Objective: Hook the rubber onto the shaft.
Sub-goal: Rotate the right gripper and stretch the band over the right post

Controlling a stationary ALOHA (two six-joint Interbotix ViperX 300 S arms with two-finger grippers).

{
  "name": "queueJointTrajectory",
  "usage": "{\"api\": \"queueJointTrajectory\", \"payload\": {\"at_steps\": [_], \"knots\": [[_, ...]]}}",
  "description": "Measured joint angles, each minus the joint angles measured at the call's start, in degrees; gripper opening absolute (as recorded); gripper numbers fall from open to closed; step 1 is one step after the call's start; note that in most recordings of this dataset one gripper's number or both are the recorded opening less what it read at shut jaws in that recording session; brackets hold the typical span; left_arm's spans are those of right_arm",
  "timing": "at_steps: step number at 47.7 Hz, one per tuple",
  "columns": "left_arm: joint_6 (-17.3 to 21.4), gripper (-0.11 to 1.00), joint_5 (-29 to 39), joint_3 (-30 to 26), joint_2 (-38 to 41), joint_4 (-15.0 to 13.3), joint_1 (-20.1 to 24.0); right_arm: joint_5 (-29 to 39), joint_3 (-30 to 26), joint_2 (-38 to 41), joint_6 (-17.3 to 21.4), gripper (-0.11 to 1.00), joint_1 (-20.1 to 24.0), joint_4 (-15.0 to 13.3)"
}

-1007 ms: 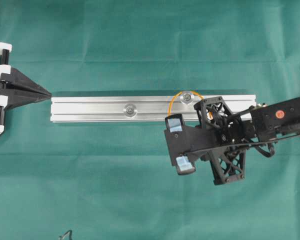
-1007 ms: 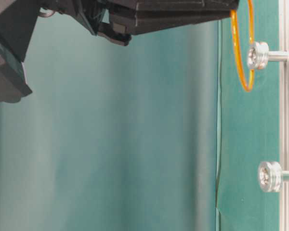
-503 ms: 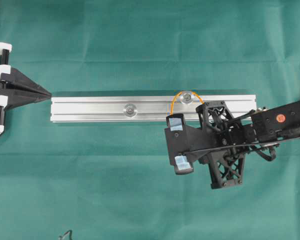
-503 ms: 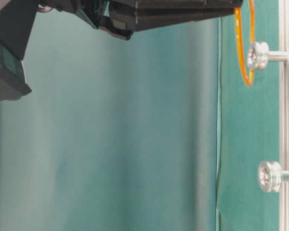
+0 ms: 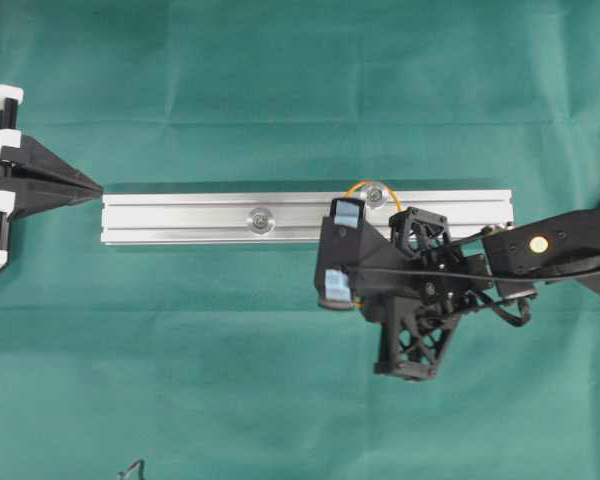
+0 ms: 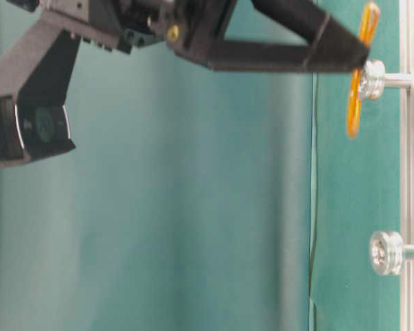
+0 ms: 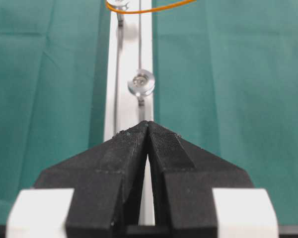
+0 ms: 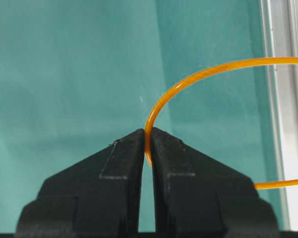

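The rubber (image 8: 188,79) is a thin orange loop, and my right gripper (image 8: 148,136) is shut on its near edge. At table level the gripper (image 6: 364,49) holds the rubber (image 6: 355,103) level with the head of the right shaft (image 6: 371,78). From above, the rubber (image 5: 358,187) arcs round the far side of that shaft (image 5: 376,194); my fingertips are hidden under the wrist. Whether the band sits under the head I cannot tell. My left gripper (image 5: 98,188) is shut and empty at the rail's left end, also in its own wrist view (image 7: 148,124).
The aluminium rail (image 5: 180,220) lies across a green cloth and carries a second shaft (image 5: 261,217) further left, bare of any band. That shaft (image 7: 141,83) stands well ahead of the left fingertips. A black cable end (image 5: 132,468) pokes in at the bottom edge.
The right wrist has swung left and rolled over the rail. The rubber loop has turned nearly edge-on at table level and moved against the shaft head. The left arm is still.
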Motion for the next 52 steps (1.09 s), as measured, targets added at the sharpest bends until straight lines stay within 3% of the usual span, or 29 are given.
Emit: {"api": "queueJointTrajectory", "payload": {"at_steps": [15, 28, 52], "knots": [[0.09, 0.00, 0.00, 0.00, -0.26, 0.00, 0.00, -5.10, -0.53, 1.93, 9.67, 0.08, -1.85, -1.41], [0.00, 0.00, 0.00, 0.00, -0.53, 0.00, 0.00, -5.54, -3.08, 4.75, 23.12, 0.08, -4.57, -1.58], [0.00, 0.00, -0.09, 0.00, -0.79, 0.09, 0.00, -5.54, -8.00, 8.26, 29.27, 0.08, -4.83, -4.39]]}}
